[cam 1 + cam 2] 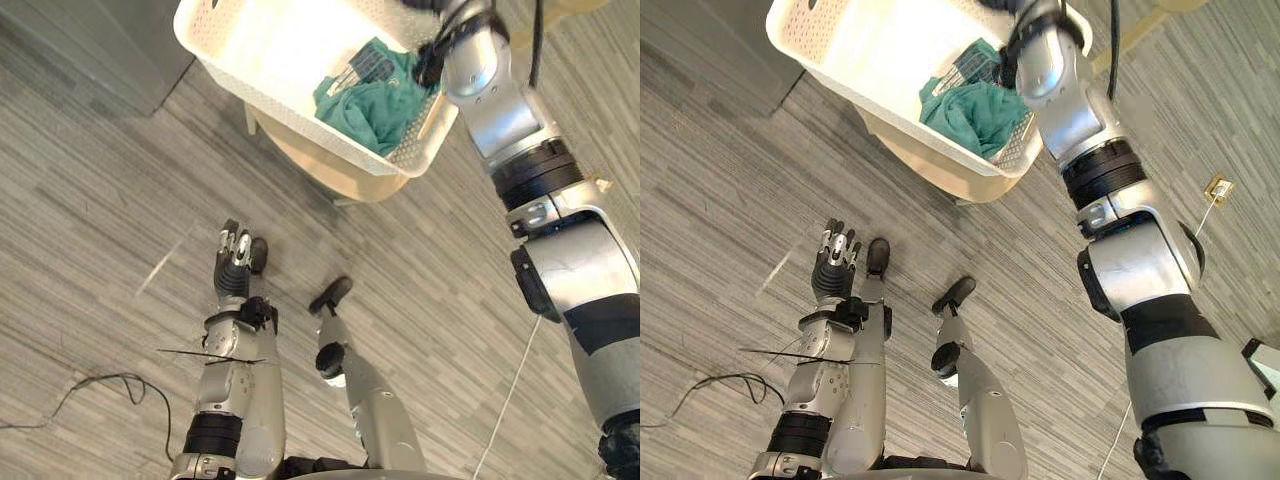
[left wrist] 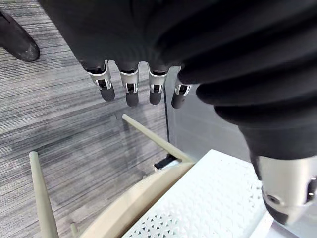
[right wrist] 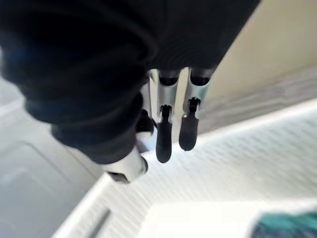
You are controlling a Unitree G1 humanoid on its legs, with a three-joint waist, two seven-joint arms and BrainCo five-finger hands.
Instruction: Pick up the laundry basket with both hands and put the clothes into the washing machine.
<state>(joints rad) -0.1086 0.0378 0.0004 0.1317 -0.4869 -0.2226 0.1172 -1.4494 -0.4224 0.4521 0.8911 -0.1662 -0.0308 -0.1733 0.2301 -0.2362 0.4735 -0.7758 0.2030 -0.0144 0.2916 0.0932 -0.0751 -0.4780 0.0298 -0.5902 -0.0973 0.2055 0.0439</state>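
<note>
A white perforated laundry basket [image 1: 300, 120] rests on a pale wooden stool [image 1: 330, 165] ahead of me. Teal clothes [image 1: 375, 105] lie bunched in its right end. My right arm reaches up along the basket's right side. In the right wrist view my right hand [image 3: 163, 141] holds its fingers straight just above the basket's white wall [image 3: 237, 168], and a corner of the teal clothes [image 3: 290, 225] shows. My left hand [image 1: 235, 262] hangs low over the floor, well short of the basket, fingers straight and holding nothing. The left wrist view shows those fingers [image 2: 131, 91] above the floor.
A grey cabinet face [image 1: 100, 40] stands at the far left behind the basket. The stool's thin pale legs [image 2: 42, 198] splay out over the striped grey floor. A floor socket [image 1: 1218, 188] with a white cord [image 1: 510, 390] lies to the right.
</note>
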